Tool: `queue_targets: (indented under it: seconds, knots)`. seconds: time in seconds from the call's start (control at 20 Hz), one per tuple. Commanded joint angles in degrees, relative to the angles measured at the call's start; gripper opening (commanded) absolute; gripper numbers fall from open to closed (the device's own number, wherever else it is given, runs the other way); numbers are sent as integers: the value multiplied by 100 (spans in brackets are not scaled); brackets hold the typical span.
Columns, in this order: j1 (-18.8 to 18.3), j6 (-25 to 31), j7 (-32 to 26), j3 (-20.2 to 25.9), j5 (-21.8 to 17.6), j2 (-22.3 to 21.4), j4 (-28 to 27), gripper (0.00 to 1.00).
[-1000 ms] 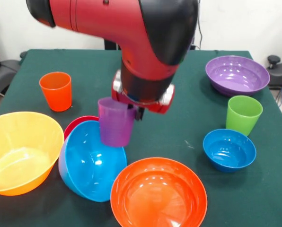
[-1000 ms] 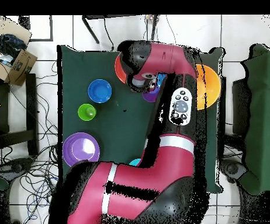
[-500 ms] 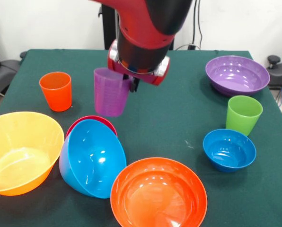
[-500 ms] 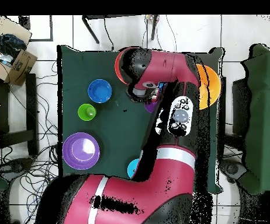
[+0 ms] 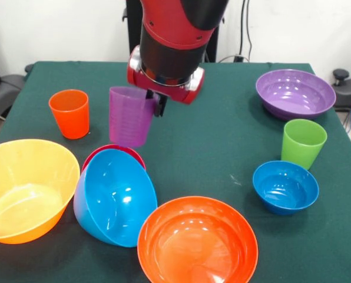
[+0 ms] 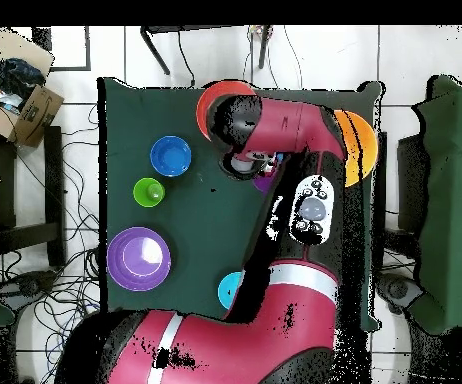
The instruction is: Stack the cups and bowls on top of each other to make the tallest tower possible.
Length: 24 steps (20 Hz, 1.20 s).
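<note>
In the front view my gripper (image 5: 154, 105) is shut on the rim of the purple cup (image 5: 130, 117), which hangs upright in the air above the table. It hangs over the far edge of a small magenta bowl (image 5: 113, 153). The sky-blue bowl (image 5: 113, 197) leans tilted against that small bowl. An orange cup (image 5: 69, 112) stands to the left. The yellow-orange bowl (image 5: 25, 187) sits front left and the orange-red bowl (image 5: 197, 240) front centre. On the right are the green cup (image 5: 304, 142), the dark blue bowl (image 5: 285, 186) and the purple bowl (image 5: 295, 93). From overhead, the arm hides most of the purple cup (image 6: 265, 183).
The overhead view shows a cyan bowl (image 6: 229, 290) beside the arm, the dark blue bowl (image 6: 170, 155), green cup (image 6: 148, 191) and purple bowl (image 6: 139, 258) on the left half. The green table (image 5: 222, 141) has open cloth in its middle.
The purple cup has risen with the gripper from beside the sky-blue bowl and moved left and toward the far side. The other cups and bowls have stayed put.
</note>
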Motion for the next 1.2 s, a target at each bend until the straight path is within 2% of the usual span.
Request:
queue_targets:
  seconds: [0.05,0.4,0.7,0.9,1.05,1.2]
  knots:
    - [-13,-1146,735,518,105,71,800,0]
    - [-31,-639,412,504,149,71,510,0]
    - [-111,-368,180,582,207,-121,688,0]
    - [-163,-642,96,667,200,-11,666,0]
    - [-228,-439,-161,784,248,-77,645,0]
    - [-226,-227,-135,776,283,-59,486,0]
